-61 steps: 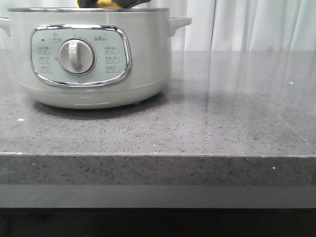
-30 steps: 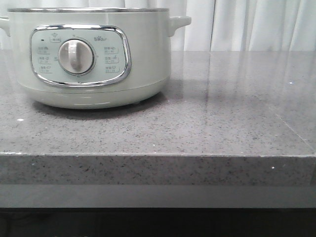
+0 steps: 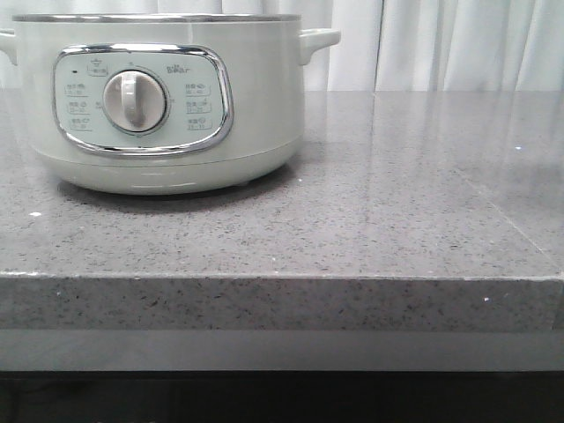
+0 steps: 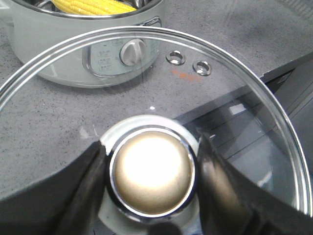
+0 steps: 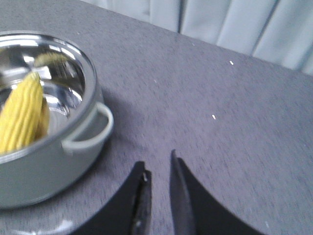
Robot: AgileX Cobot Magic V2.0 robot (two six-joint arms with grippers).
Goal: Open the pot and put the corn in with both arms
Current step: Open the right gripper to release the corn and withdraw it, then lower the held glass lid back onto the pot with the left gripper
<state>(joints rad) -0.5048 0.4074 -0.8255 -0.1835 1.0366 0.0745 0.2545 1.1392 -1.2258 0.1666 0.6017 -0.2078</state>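
Observation:
The pale grey-green pot (image 3: 167,115) stands at the counter's back left with no lid on it. The yellow corn (image 5: 22,115) lies inside its steel bowl, and also shows in the left wrist view (image 4: 93,6). My left gripper (image 4: 151,171) is shut on the round metal knob (image 4: 151,169) of the glass lid (image 4: 58,112) and holds it in the air in front of the pot (image 4: 73,63). My right gripper (image 5: 157,169) is empty, its jaws a little apart, over the counter beside the pot's side handle (image 5: 90,132). Neither gripper shows in the front view.
The grey speckled counter (image 3: 352,229) ends in a front edge (image 3: 282,300). White curtains (image 3: 458,44) hang behind it. A dark cabinet front (image 4: 288,83) shows below the counter edge through the lid.
A second ago a dark gripper and the yellow corn showed above the pot's rim in the front view; both have since gone from there.

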